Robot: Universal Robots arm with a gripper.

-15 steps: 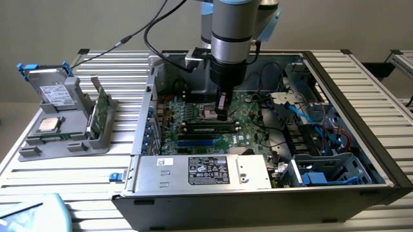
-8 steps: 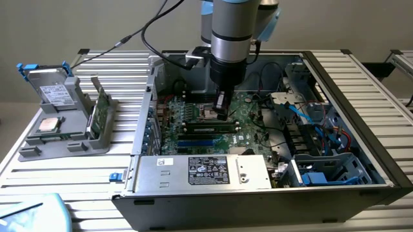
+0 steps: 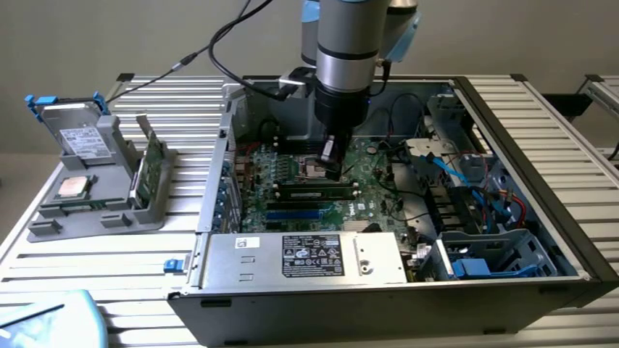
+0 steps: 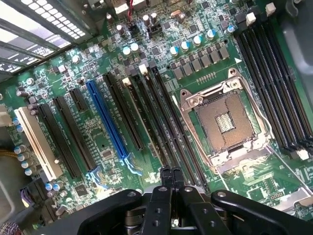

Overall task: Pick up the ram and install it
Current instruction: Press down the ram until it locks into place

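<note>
The pincer (image 3: 332, 168) hangs down inside the open computer case (image 3: 541, 181), its two fingers (image 4: 166, 188) pressed together with nothing between them. It sits just above the motherboard (image 3: 367, 181), close to the far side of the ram (image 3: 314, 193), which lies flat and level in a slot on the board, looking already seated, just nearer than the silver processor socket (image 4: 225, 122). From the wrist, the fingertips meet over the long black memory slots (image 4: 161, 127) beside a blue slot (image 4: 110, 122). Near the front of the case lies the grey power supply (image 3: 304, 257) with its label. On the worktop (image 3: 97, 261), at the exterior view's left, a grey holder (image 3: 97, 203) carries a processor chip (image 3: 75, 186), a drive (image 3: 82, 138) and upright green boards (image 3: 150, 163).
</note>
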